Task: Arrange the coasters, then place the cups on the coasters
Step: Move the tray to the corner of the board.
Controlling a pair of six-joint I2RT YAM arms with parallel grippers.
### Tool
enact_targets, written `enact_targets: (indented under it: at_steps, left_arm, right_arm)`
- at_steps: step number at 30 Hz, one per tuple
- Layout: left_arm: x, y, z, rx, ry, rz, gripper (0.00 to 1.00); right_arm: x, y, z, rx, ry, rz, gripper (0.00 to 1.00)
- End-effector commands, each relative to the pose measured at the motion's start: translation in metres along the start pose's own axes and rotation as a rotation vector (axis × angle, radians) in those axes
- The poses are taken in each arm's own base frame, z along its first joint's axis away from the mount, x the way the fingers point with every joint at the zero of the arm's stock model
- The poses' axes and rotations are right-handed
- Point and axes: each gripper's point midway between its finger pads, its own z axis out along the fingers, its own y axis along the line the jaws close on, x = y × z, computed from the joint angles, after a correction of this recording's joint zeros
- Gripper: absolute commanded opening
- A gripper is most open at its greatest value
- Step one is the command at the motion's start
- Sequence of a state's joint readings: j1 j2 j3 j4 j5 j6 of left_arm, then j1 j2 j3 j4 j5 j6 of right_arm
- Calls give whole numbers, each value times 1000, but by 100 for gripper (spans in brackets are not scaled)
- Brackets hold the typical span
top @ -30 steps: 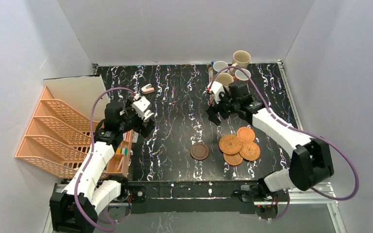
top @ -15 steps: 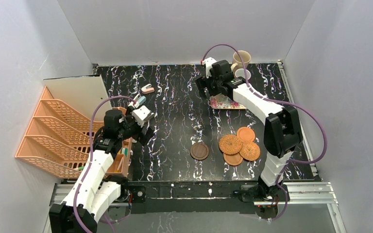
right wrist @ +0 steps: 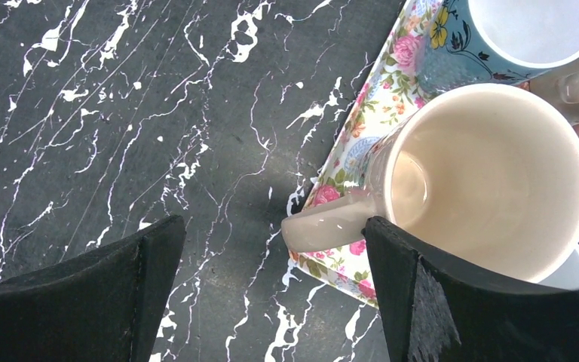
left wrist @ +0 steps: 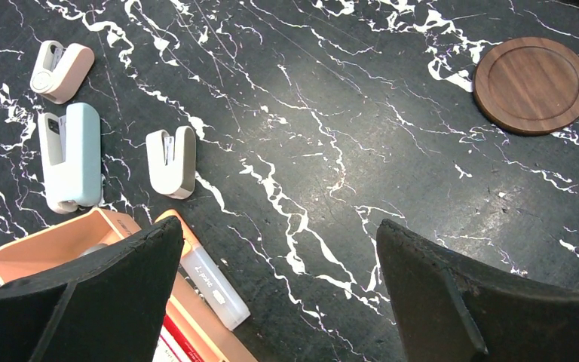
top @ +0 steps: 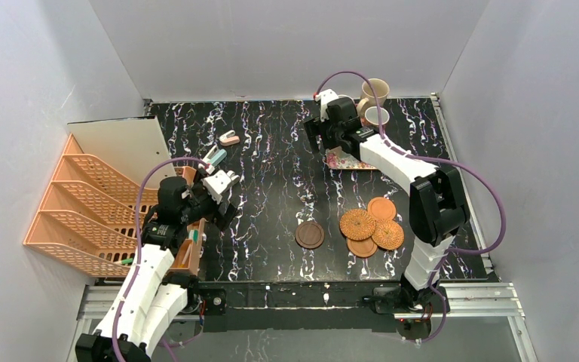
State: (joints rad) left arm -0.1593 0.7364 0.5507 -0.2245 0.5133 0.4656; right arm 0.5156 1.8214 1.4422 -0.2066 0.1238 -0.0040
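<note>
The right tool (right wrist: 268, 234), wide open and empty, is held above the beige mug (right wrist: 490, 181), which stands on the floral tray (right wrist: 347, 143) at the far side of the surface (right wrist: 121, 113), well apart from the bunched coasters (top: 358, 224). The handle (right wrist: 324, 222) is best straddled squarely before closing, so that the neighbouring cups (right wrist: 535, 23) are not nudged. Those neighbours are cut off at the frame edge.

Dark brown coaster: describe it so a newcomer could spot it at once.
On the black white-veined table, find the cluster of four orange round coasters near the front, right of centre. The dark brown wooden coaster lies alone just left of them, the only dark one, touching none.
</note>
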Motion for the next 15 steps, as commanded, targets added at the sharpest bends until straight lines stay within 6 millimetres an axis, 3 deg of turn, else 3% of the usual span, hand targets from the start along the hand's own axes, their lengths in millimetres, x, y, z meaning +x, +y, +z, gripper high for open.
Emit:
enact_targets:
  at_steps: [1, 6, 10, 15]
  left_arm:
    - [1, -3, -3, 1, -11, 8, 98]
    - [0, -4, -3, 5, -21, 13, 98]
    - [0, -2, -4, -11, -21, 14, 98]
    - [-1, -2, -4, -17, -32, 16, 98]
  right_arm:
    - [15, -25, -5, 49, 64, -16, 97]
    - [23, -17, -9, -25, 110, -50, 97]
    - [12, 0, -21, -123, 53, -55, 97]
    - [5, 5, -33, -160, 24, -91, 95]
